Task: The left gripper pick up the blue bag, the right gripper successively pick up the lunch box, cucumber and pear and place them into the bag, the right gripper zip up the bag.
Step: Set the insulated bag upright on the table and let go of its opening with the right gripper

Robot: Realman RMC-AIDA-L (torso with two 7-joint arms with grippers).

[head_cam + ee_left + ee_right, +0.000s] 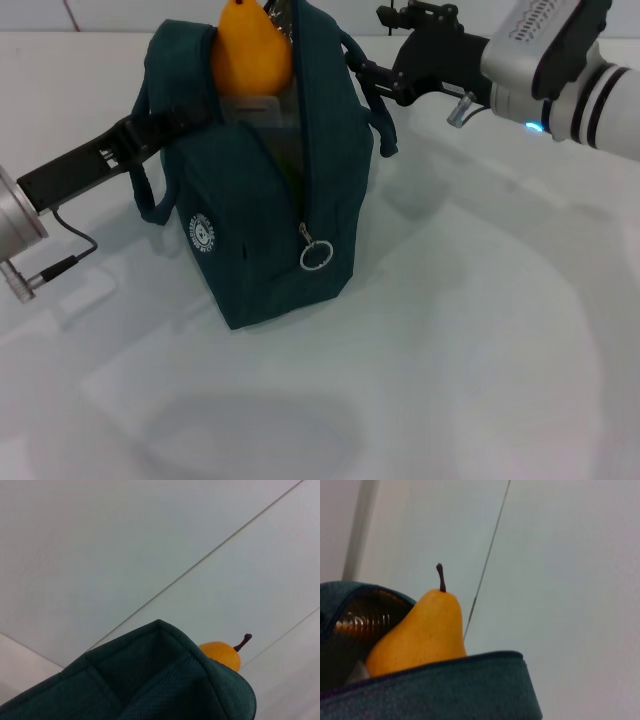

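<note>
The blue bag (270,220) stands upright mid-table with its top unzipped. The pear (250,45) pokes out of the opening, stem up, resting on the lunch box (262,112), whose clear top shows just below it. The cucumber is hidden. My left gripper (165,125) reaches in from the left and is shut on the bag's left rim by the handle. My right gripper (378,55) hovers open just right of the bag's top, beside the right handle. The wrist views show the pear (222,654) (420,635) behind the bag's rim (150,680) (445,690).
The ring zip pull (315,256) hangs low on the bag's front end, with the round white logo (203,233) to its left. White table (480,330) stretches in front and to the right. A thin black cable (70,250) loops by my left wrist.
</note>
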